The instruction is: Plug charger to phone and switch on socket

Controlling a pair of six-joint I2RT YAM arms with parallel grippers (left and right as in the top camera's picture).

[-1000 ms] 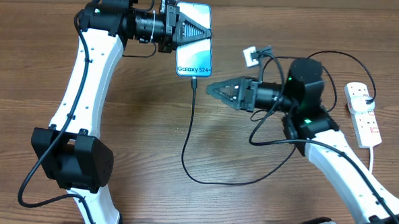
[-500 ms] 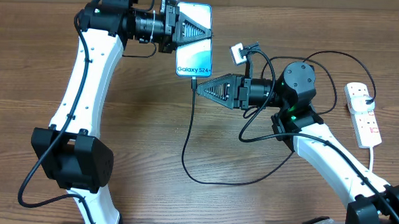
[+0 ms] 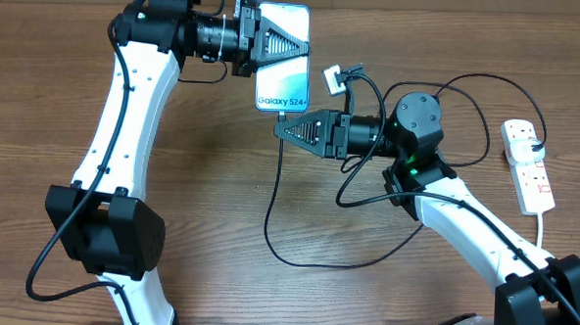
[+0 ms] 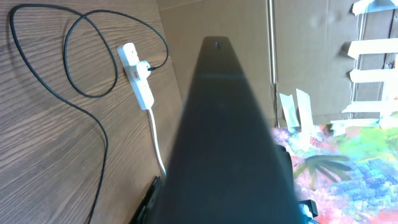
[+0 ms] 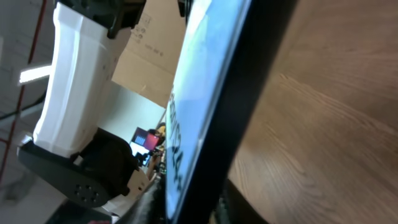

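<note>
Overhead first: shows the left gripper [image 3: 300, 47] pinching the phone [image 3: 279, 84] by its far half, screen up, lettered end turned toward the other arm, most likely to brace it against a push and present the port. Finds the right gripper [image 3: 282, 130] tip-on just below that lettered end, beside the meeting point of the charger [image 3: 272, 191] and the phone's edge; cannot tell whether spread or closed on the connector, nor whether the tip is seated. Follows the black cable down across the table [image 3: 201, 178], round 1 wide loop and off right to the socket [image 3: 527, 168], well apart from both claws, so leaves the switch as a later step by the look of it. Left wrist next: mostly filled by the dark phone, edge-on, with the socket, the charger's white plug in it, and the white cord [image 4: 157, 140] beyond on the wood. Right wrist last: crowded by the phone's dark frame and pale screen at very close range, suggesting alignment for a final push; own fingers too blurred to judge.
</note>
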